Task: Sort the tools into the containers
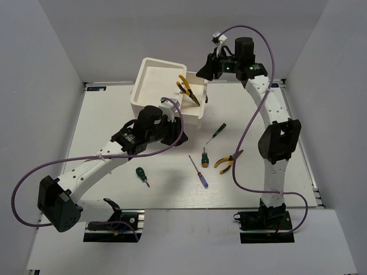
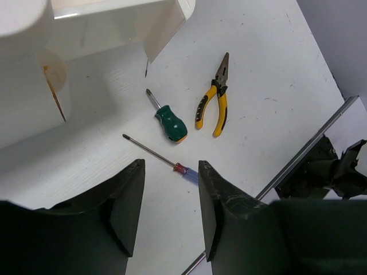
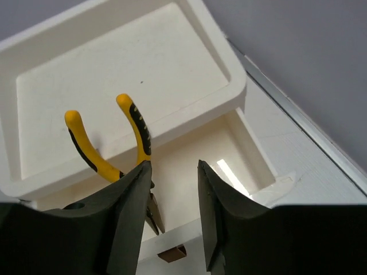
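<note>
Five tools lie loose on the white surface, spread over its middle and near right, each apart from the others. Pale walls close the surface on the left, far and right sides, and a metal rail runs along the right edge. The cabinet, a boxy white plastic block with a recessed top, stands at the far middle. Its shallow drawer is pulled out on the right side.

The right gripper hangs above the drawer, its black fingers partly apart and holding nothing. The stowed pliers, with yellow-and-black handles, lie in the drawer below and just left of it. Their handles are spread and their steel nose runs behind its left finger in the wrist view.

The left gripper sits at the cabinet's near side, also partly spread and empty. To its right on the surface lie three tools:
- the blue screwdriver, thin-shafted with a red collar
- the right green screwdriver, stubby
- the loose pliers, needle-nosed, nearest the rail

The dark screwdriver, thin and short, lies just right of the drawer's near corner. The left green screwdriver lies just beside the left arm, on its near side.
</note>
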Motion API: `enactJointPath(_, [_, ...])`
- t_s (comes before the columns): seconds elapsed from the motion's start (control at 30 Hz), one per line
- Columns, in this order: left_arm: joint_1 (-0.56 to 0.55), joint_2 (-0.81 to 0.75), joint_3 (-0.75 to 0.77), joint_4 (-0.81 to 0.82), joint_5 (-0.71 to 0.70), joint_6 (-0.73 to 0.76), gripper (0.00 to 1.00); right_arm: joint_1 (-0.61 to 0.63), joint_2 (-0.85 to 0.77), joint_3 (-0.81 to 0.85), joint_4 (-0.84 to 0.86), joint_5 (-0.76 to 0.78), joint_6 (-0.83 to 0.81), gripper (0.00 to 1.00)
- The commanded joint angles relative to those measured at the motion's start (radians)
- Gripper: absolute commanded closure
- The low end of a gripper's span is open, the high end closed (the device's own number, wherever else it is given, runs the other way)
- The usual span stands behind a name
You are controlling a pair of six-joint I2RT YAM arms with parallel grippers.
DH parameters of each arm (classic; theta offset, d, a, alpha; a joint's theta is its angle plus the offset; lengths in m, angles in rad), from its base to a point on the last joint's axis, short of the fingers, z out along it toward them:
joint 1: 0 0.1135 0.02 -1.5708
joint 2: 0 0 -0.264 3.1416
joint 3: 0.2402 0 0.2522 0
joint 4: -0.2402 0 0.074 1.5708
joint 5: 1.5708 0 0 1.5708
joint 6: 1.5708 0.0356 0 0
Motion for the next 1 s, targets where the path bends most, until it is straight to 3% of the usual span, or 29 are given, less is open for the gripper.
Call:
enactJointPath(0.0, [-0.004, -0.041, -0.007, -0.007, -0.018, -0.009, 0.47, 0.04, -0.017, -0.025, -0.049, -0.019, -0.166, 0.55])
enactJointPath(0.2, [-0.004, -0.074, -0.028, -0.007, -0.029, -0.029, 0.47, 0.065, -0.031, -0.13, 0.103, -0.122, -0.149, 0.46])
enactJointPath(0.97, [-0.004, -0.103, -0.048, -0.026, -0.056, -0.039, 0.47, 0.12, 0.041, -0.112, 0.273, -0.079, -0.045, 0.42])
